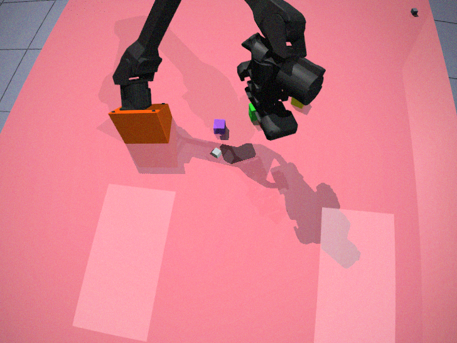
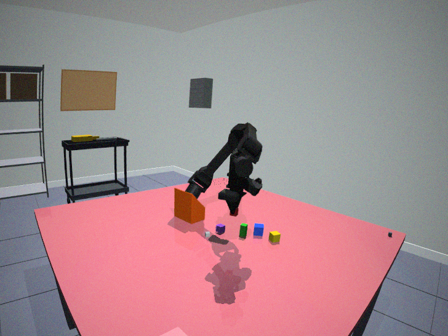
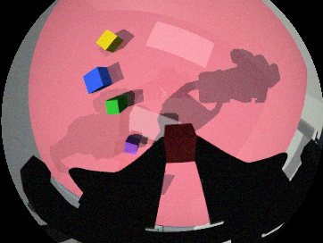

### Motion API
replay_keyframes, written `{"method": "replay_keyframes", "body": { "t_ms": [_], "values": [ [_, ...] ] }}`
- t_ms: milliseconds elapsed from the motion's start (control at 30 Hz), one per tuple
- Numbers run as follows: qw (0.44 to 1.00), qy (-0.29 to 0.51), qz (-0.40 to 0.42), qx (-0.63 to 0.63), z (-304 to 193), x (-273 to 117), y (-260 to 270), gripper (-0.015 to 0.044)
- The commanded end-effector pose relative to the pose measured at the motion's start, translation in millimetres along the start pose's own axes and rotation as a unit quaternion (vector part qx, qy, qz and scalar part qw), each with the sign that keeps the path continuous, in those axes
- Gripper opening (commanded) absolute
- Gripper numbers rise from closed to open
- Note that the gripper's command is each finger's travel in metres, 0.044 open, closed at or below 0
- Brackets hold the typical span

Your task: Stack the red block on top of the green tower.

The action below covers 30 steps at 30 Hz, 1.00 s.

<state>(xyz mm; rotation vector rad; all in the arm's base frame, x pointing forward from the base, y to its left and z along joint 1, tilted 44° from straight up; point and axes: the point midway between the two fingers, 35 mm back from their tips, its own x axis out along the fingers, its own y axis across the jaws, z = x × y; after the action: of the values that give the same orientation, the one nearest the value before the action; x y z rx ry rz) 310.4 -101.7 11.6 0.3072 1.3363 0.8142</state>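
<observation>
My gripper (image 2: pixel 234 211) (image 3: pixel 179 140) is shut on the red block (image 2: pixel 234 213) (image 3: pixel 179 144), which looks dark between the fingertips. It holds the block well above the table; in the top view the block is hidden behind the gripper. The green tower (image 1: pixel 252 112) (image 2: pixel 243 230) (image 3: pixel 117 105) stands upright on the table, partly hidden by the gripper in the top view. In the wrist view the tower is to the left of the held block and apart from it.
A blue block (image 2: pixel 258 229) (image 3: pixel 97 80) stands beside the tower, with a yellow block (image 1: pixel 297 102) (image 2: pixel 274 236) (image 3: pixel 108 40) beyond it. A purple block (image 1: pixel 219 126) (image 2: pixel 220 229) (image 3: pixel 132 146) stands on the tower's other side. A small white cube (image 1: pixel 216 152) (image 2: pixel 207 234) and an orange box (image 1: pixel 144 127) (image 2: pixel 188 207) are also there.
</observation>
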Motion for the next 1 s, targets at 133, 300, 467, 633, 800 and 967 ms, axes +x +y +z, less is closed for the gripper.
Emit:
{"method": "replay_keyframes", "body": {
  "t_ms": [133, 300, 467, 633, 800, 967],
  "values": [
    [1.0, -0.001, 0.005, 0.005, 9, 2, 40, 0.0],
    [1.0, -0.001, 0.007, 0.005, 14, 3, 67, 0.0],
    [1.0, -0.001, 0.009, 0.005, 16, 5, 93, 0.0],
    [1.0, -0.001, 0.011, 0.005, 17, 7, 105, 0.0],
    [1.0, -0.002, 0.011, 0.005, 17, 26, 105, 0.0],
    [1.0, -0.002, 0.011, 0.004, 15, 44, 104, 0.0]
  ]
}}
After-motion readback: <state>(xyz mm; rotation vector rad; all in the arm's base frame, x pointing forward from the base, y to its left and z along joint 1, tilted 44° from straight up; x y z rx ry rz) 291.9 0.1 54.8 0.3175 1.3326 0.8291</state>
